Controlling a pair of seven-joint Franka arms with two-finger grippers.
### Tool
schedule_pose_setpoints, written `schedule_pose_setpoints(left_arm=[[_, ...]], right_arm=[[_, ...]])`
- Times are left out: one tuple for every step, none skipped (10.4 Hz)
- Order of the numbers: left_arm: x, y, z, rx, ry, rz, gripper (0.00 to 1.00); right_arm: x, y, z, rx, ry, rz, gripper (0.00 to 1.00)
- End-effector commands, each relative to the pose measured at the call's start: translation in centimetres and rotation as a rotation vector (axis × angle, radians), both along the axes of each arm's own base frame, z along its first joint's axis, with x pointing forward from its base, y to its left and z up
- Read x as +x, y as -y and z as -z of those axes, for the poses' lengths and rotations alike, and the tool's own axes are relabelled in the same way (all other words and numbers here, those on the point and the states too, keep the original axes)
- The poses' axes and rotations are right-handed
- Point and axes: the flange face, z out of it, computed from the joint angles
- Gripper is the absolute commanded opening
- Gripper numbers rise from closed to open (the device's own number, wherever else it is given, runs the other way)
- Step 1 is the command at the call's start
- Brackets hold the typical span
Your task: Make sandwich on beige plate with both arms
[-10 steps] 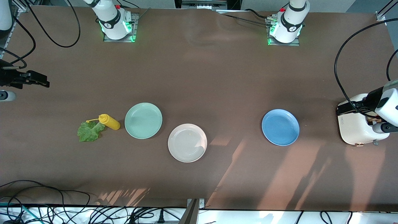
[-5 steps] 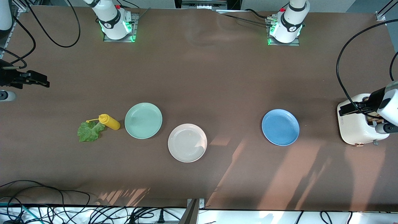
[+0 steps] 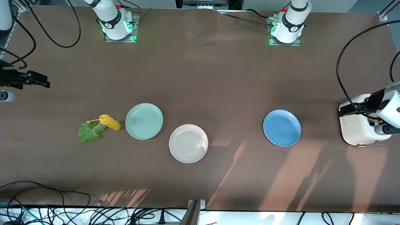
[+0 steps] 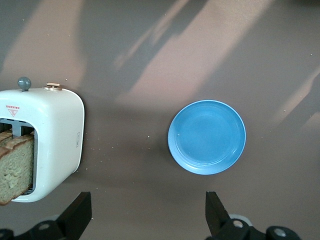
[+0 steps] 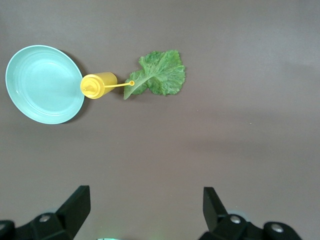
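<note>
The beige plate (image 3: 188, 143) sits bare mid-tabletop (image 3: 218, 78), between a green plate (image 3: 144, 121) and a blue plate (image 3: 282, 127). The lettuce (image 3: 90, 132) touches a yellow bottle (image 3: 110, 122). Bread (image 4: 15, 167) stands in the toaster (image 3: 359, 125). The left gripper (image 3: 351, 109) hangs over it, wide open and empty; the right gripper (image 3: 39, 80), also open, waits.

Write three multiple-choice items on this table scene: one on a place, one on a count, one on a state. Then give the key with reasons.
1. Where is the bread?
A. In the toaster
B. On the blue plate
C. Beside the lettuce

2. How many plates are on the table?
A. Two
B. Three
C. Four

3. What is on the beige plate?
A. A lettuce leaf
B. Two slices
C. Nothing

Key: 1 A, slices stand in the toaster's slot in the left wrist view. 2 B, mint-green plate, beige plate and blue plate. 3 C, it lies bare; the lettuce lies on the table by the yellow bottle.
</note>
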Motion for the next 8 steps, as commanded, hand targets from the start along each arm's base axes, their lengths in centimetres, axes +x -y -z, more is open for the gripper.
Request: schedule_pose_setpoints(left_arm=[[-0.1,-0.4,-0.7,0.01,0.014,0.018,1.0],[-0.1,-0.4,-0.7,0.01,0.014,0.02,1.0],[-0.1,-0.4,-0.8,0.01,0.015,0.021,1.0],[0.0,-0.8,-0.5,0.009,0.012,0.018,1.0],[0.0,-1.8,-0.2,0.006,0.011,0.009,1.0],[-0.1,-2.5,0.0,0.0,0.008,0.021,1.0],[-0.1,-2.7,0.0,-0.004,0.005,0.042,1.0],[-0.1,-2.5,-0.1,-0.005,0.006,0.044,1.0]], right_arm=[[0.0,0.0,-0.4,0.01,-0.005,0.013,1.0],[0.0,0.0,-0.4,0.01,-0.005,0.013,1.0],[0.0,0.0,-0.4,0.009,-0.005,0.011,1.0],[0.0,0.0,-0.4,0.009,-0.005,0.011,1.0],[0.1,0.1,-0.3,0.009,-0.005,0.011,1.0],[0.1,0.1,-0.3,0.011,-0.007,0.011,1.0],[0.1,0.0,-0.3,0.009,-0.007,0.009,1.0],[0.1,0.1,-0.3,0.009,-0.007,0.011,1.0]])
